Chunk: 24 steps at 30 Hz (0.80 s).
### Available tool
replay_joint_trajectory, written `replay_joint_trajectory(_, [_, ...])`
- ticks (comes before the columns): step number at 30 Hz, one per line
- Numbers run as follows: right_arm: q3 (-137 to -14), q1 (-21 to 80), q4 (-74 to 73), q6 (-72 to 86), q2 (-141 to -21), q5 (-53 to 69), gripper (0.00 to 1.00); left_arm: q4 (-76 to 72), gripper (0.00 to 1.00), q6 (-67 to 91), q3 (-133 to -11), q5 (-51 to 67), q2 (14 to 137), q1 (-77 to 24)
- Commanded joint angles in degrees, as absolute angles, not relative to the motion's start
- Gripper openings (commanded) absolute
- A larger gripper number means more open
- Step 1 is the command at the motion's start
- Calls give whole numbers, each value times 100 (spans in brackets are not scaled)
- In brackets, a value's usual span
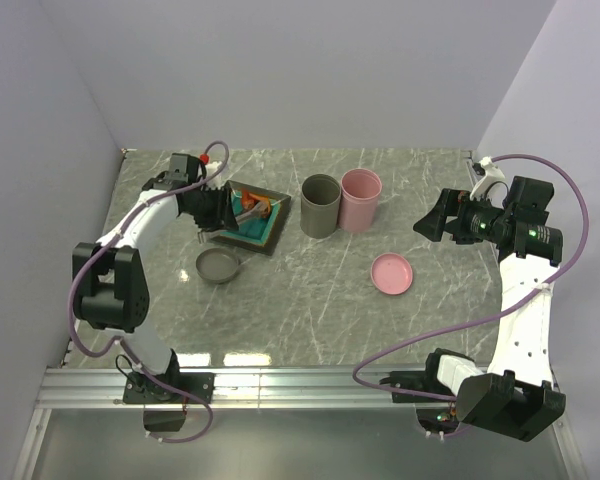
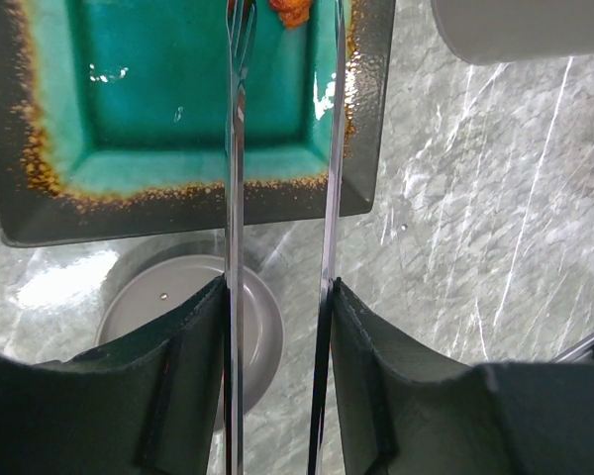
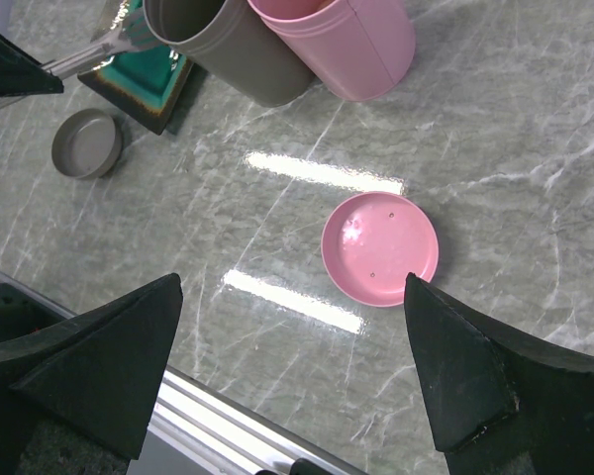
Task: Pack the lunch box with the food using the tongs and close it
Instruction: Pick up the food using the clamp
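1. Leaning in over the far left of the grey marbled table [image 1: 310, 300], the left gripper [image 2: 277, 297] is clenched on the long slim silver metal tongs [image 2: 235, 148], one black finger pressed against the outside of each thin arm.
2. Both arms of the tongs reach forward over the square dark plate with the teal centre [image 2: 178, 99].
3. An orange-red meat-like chunk [image 2: 292, 10] lies on the plate near the tongs' tips. The wrist view cuts it off, so I cannot tell whether it is pinched.
4. A shallow round grey lid [image 1: 218, 266] lies flat on the table just beside the plate's near edge, below the left gripper.
5. A tall grey cylindrical container [image 1: 320, 205] stands upright and open to the right of the plate, touching a pink cylindrical container [image 1: 361, 198], which is also upright and open.
6. A round pink lid [image 3: 380, 248] lies flat on the table, nearer the arms than the pink container and apart from it.
7. Over on the right side, the right gripper [image 1: 430, 222] hangs above the table with its jaws spread wide and nothing between them, and its camera looks down on the pink lid.
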<state>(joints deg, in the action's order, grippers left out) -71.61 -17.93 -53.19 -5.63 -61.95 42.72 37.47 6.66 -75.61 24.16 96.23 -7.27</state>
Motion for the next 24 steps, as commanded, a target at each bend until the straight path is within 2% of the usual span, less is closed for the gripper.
replay_joint_trajectory(1, [-7189,-1837,-5247,-615,-6108,4245,100,3612,48,721,-7770,2496,9799,-809])
replay_joint_trajectory(24, [-7207,-1837,-5273,-624,-6100,4227,100,3454,46,800,-7980,2206,10160,-1081])
